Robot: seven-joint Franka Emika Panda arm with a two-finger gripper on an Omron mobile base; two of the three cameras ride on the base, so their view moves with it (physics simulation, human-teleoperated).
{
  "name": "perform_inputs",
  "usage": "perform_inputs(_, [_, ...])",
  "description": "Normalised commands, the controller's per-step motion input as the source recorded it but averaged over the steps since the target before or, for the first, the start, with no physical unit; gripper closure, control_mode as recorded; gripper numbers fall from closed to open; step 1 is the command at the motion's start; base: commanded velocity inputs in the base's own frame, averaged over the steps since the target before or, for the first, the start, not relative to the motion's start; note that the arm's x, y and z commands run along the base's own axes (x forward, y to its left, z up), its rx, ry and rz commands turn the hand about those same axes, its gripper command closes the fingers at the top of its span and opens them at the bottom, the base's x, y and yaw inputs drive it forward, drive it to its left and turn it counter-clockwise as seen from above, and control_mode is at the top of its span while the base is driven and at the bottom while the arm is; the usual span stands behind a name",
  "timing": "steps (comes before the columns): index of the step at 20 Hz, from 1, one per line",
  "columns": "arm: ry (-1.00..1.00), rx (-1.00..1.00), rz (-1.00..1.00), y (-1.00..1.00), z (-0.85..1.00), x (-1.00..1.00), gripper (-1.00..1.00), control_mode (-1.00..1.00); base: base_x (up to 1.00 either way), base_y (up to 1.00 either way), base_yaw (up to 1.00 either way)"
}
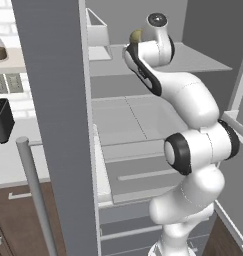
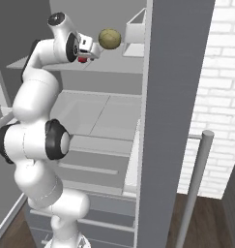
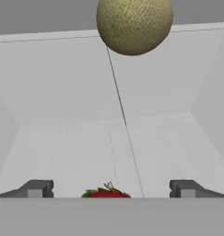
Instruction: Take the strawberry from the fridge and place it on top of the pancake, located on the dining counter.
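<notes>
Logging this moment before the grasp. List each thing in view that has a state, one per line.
fridge: door open, shelves exposed.
gripper: open, fingers spread to either side of the strawberry.
strawberry: on the shelf between the fingers, not gripped.
olive-green round fruit: resting on the shelf beyond the strawberry, untouched.
fridge drawers: shut.

Strawberry (image 3: pixel 106 193) mostly hidden; olive-green fruit (image 3: pixel 134 24) top cropped.
</notes>
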Motion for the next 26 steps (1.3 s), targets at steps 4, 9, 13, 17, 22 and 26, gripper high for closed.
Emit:
perform_inputs(4, [0.00,-0.02,0.00,0.02,-0.13,-0.01,-1.00,-1.00,0.00,0.00,0.00])
perform_inputs(9, [-0.01,-0.03,0.00,0.00,-0.19,-0.06,-1.00,-1.00,0.00,0.00,0.00])
perform_inputs(13, [0.00,-0.02,0.00,0.00,-0.19,0.00,-1.00,-1.00,0.00,0.00,0.00])
perform_inputs(17, [0.00,-0.04,0.00,0.04,-0.19,0.00,1.00,-1.00,0.00,0.00,0.00])
perform_inputs(22, [0.00,-0.02,0.00,0.07,-0.10,0.00,1.00,-1.00,0.00,0.00,0.00])
perform_inputs(26, [0.03,0.00,0.00,0.04,-0.01,0.01,1.00,-1.00,0.00,0.00,0.00])
